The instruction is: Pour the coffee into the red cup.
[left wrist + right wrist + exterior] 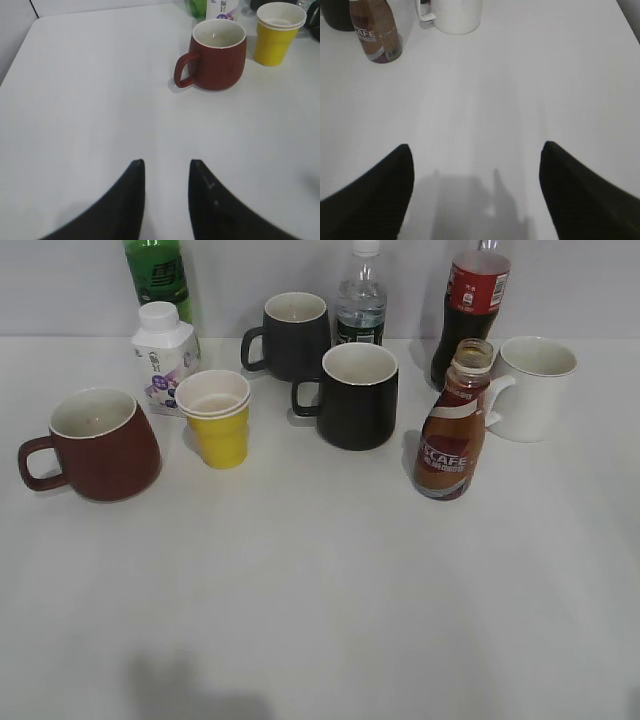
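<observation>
The coffee is in a small curvy brown bottle (450,445) with its cap off, standing upright at the right of the table; it also shows at the top left of the right wrist view (375,35). The red cup (100,450) stands at the left, empty and white inside, handle to the left; it also shows in the left wrist view (220,60). My left gripper (166,162) is open and empty, well short of the cup. My right gripper (476,147) is wide open and empty, well short of the bottle. Neither gripper shows in the exterior view.
A yellow cup (220,425), two black mugs (358,400) (292,335) and a white mug (535,390) stand mid-table. Behind are a cola bottle (470,310), water bottle (360,300), green bottle (158,275) and white carton (165,355). The white table (320,600) is bare in front.
</observation>
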Controlling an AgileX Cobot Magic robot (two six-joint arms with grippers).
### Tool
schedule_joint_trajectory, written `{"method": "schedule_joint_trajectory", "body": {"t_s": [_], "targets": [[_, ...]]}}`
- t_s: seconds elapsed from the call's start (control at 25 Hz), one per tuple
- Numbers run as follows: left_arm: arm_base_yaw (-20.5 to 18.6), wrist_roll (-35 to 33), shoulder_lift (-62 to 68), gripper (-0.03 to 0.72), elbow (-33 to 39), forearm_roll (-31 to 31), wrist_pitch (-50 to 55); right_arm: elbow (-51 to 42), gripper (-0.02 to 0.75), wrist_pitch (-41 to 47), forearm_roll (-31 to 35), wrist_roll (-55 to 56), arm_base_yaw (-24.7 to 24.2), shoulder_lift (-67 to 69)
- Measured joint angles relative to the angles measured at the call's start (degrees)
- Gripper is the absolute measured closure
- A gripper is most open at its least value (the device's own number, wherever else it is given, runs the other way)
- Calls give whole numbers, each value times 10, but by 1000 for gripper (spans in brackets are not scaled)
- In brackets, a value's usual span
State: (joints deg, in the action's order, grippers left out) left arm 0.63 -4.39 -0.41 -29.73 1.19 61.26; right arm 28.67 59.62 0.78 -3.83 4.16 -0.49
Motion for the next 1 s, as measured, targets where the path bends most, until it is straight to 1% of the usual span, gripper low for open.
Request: {"method": "schedule_joint_trajectory", "body": {"t_s": [1.0], "targets": [[0,0,0,449,0,0,0,0,152,0,0,0,0,0]]}}
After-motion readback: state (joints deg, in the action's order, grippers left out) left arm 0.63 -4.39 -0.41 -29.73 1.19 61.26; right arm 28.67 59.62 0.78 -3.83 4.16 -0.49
